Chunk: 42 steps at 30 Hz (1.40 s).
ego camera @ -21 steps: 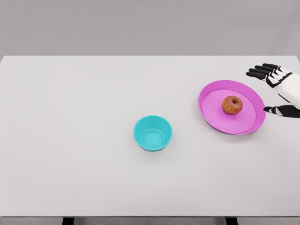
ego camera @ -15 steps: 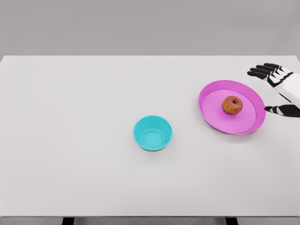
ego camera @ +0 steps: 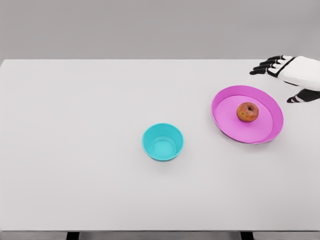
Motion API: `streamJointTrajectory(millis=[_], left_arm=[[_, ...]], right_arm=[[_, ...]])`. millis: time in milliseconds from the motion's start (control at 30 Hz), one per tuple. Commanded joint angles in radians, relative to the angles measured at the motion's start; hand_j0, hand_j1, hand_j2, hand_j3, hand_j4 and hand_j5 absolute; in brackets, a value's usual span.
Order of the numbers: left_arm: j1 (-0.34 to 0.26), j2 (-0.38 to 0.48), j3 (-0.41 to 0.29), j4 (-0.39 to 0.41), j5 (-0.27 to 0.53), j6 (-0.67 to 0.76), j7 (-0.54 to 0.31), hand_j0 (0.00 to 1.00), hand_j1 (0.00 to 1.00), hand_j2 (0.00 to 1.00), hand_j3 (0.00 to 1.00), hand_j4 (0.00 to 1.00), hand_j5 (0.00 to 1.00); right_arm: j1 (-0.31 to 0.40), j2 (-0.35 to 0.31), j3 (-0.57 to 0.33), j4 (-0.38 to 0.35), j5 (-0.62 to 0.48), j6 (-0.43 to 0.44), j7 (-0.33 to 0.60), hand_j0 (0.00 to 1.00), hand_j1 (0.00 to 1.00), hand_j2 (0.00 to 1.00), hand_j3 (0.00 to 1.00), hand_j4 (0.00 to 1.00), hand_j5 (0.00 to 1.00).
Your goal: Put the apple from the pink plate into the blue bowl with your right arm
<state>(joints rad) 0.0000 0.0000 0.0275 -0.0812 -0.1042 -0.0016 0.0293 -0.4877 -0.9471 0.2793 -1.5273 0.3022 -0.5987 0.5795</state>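
Item count on the tabletop (ego camera: 75, 150): one apple (ego camera: 247, 111), one pink plate (ego camera: 222, 117), one blue bowl (ego camera: 163, 142). One of my hands is visible, the right hand (ego camera: 292, 75); my left arm is out of the picture.

Tabletop: flat, matte, pale grey-white, rectangular, filling most of the head view. Two dark supports show below its near edge.

Apple: one piece, roughly round, reddish-brown skin with a yellower patch and a dark dimple at the top. It sits on the pink plate, at about the plate's middle, clear of the rim.

Pink plate: one piece, round, shallow, smooth magenta surface with a low raised rim and a lighter flat floor. It lies at the right side of the tabletop, well apart from the bowl.

Blue bowl: one piece, round, turquoise, smooth, with steep walls and a small flat bottom. It stands upright near the tabletop's middle and holds nothing.

Right hand: white shell over the back of the hand, black segmented fingers (ego camera: 264, 66). It enters from the right edge and sits beyond the far-right rim of the plate, near it, with no contact visible. My fingers are released: four extend leftward, spread and fairly straight, the thumb (ego camera: 299, 98) points separately lower down toward the plate's right edge. They grasp nothing, and the apple is untouched.
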Motion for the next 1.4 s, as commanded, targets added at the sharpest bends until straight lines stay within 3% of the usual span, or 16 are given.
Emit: streamJointTrajectory(millis=[0, 100, 167, 733, 1267, 1367], left_arm=[[0.0, 0.0, 0.0, 0.0, 0.0, 0.0, 0.0, 1.0, 1.0, 1.0, 1.0, 1.0, 1.0], [0.0, 0.0, 0.0, 0.0, 0.0, 0.0, 0.0, 1.0, 1.0, 1.0, 1.0, 1.0, 1.0], [0.0, 0.0, 0.0, 0.0, 0.0, 0.0, 0.0, 1.0, 1.0, 1.0, 1.0, 1.0, 1.0], [0.0, 0.0, 0.0, 0.0, 0.0, 0.0, 0.0, 1.0, 1.0, 1.0, 1.0, 1.0, 1.0], [0.0, 0.0, 0.0, 0.0, 0.0, 0.0, 0.0, 1.0, 1.0, 1.0, 1.0, 1.0, 1.0], [0.0, 0.0, 0.0, 0.0, 0.0, 0.0, 0.0, 1.0, 1.0, 1.0, 1.0, 1.0, 1.0]], right_arm=[[-0.011, 0.039, 0.098, 0.061, -0.003, 0.016, 0.031, 1.0, 1.0, 1.0, 1.0, 1.0, 1.0], [-0.109, 0.088, 0.231, 0.163, -0.002, 0.016, 0.031, 1.0, 1.0, 1.0, 1.0, 1.0, 1.0], [-0.129, 0.103, 0.264, 0.179, -0.002, 0.019, 0.031, 1.0, 1.0, 1.0, 1.0, 1.0, 1.0], [-0.18, 0.154, 0.342, 0.358, 0.008, 0.02, 0.031, 1.0, 1.0, 1.0, 1.0, 1.0, 1.0], [-0.192, 0.177, 0.379, 0.406, 0.008, 0.02, 0.031, 0.99, 0.99, 0.99, 0.99, 0.99, 0.99], [-0.192, 0.177, 0.377, 0.407, 0.008, 0.02, 0.031, 0.85, 0.85, 0.85, 0.85, 0.85, 0.85]])
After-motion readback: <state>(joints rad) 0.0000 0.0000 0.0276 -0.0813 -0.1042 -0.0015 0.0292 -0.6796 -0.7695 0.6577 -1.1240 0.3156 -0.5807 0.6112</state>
